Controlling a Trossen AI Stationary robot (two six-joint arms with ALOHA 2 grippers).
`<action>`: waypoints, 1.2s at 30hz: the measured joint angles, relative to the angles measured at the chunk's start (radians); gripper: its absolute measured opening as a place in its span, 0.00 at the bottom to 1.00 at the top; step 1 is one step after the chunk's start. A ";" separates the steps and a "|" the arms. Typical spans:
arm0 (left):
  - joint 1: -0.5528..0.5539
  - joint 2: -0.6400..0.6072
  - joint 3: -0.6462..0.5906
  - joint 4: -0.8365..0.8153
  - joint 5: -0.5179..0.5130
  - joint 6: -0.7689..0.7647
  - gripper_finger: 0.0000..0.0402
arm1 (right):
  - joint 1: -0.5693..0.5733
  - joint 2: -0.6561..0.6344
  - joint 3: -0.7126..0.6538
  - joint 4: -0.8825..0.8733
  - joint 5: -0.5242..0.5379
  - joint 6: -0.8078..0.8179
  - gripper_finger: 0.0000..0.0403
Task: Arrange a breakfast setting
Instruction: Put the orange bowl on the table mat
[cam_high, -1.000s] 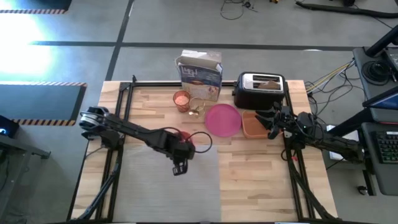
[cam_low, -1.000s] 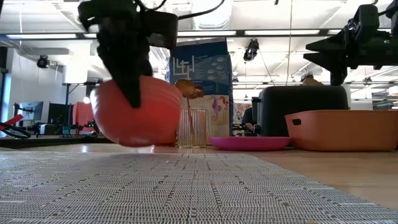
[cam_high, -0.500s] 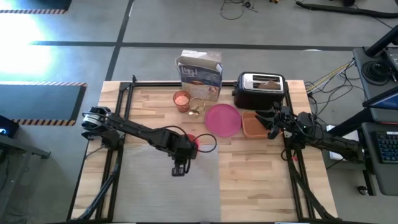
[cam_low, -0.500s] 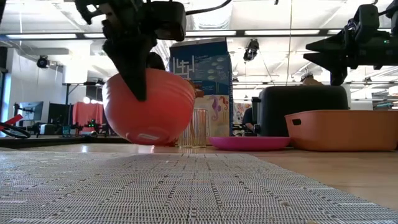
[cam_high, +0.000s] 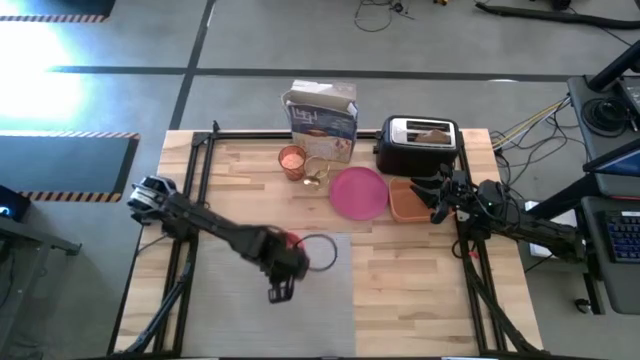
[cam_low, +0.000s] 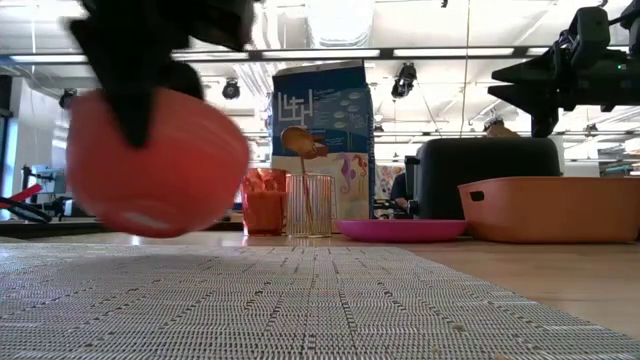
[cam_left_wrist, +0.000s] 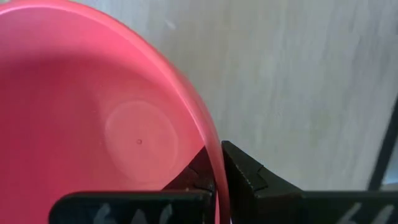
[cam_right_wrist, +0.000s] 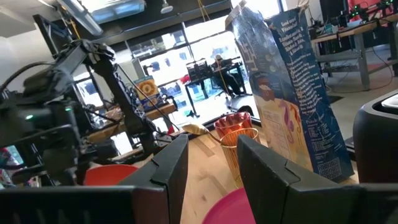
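Bowl (cam_low: 150, 165) in transit: orange bowl clamped by rim in left hand (cam_left_wrist: 214, 180), one finger inside, one outside the wall, per left wrist view. It hangs clear of the grey woven placemat (cam_high: 240, 300), not touching; low view shows a gap under it.

Change vs half a sec ago: left arm has swung the bowl from over the mat's 1 o'clock corner in toward mat centre, and toward the low cam, so it now sits left in that view and uncovers the small orange cup (cam_low: 265, 200) and clear glass (cam_low: 312, 205) behind. Height looks about the same; no descent begun, I judge.

Meaning for task: bowl is 1st item heading onto the mat; placing not yet done.

Rest unchanged: pink plate (cam_high: 357, 191) on bare surface at 1 o'clock from mat; gold spoon (cam_low: 298, 141) standing in glass; orange tray (cam_high: 408, 200) and toaster (cam_high: 419, 142) beyond the plate, cereal box (cam_high: 322, 120) behind the glass.

Right hand (cam_high: 440, 205) parked above tray, fingers part-open, holding nothing.

Next call: lower bowl level, let go once base sits flat. Rim grip tilts it slightly, so watch for rocking on release.
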 joint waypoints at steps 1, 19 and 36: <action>-0.024 0.000 0.000 -0.010 0.000 -0.024 0.00 | 0.000 0.000 0.000 0.000 0.000 0.000 0.32; -0.364 -0.008 -0.002 -0.115 -0.021 -0.456 0.03 | 0.000 0.000 0.000 0.000 0.000 0.000 0.32; -0.446 0.030 -0.002 -0.105 -0.026 -0.482 0.03 | 0.000 0.000 0.000 0.000 0.000 0.000 0.32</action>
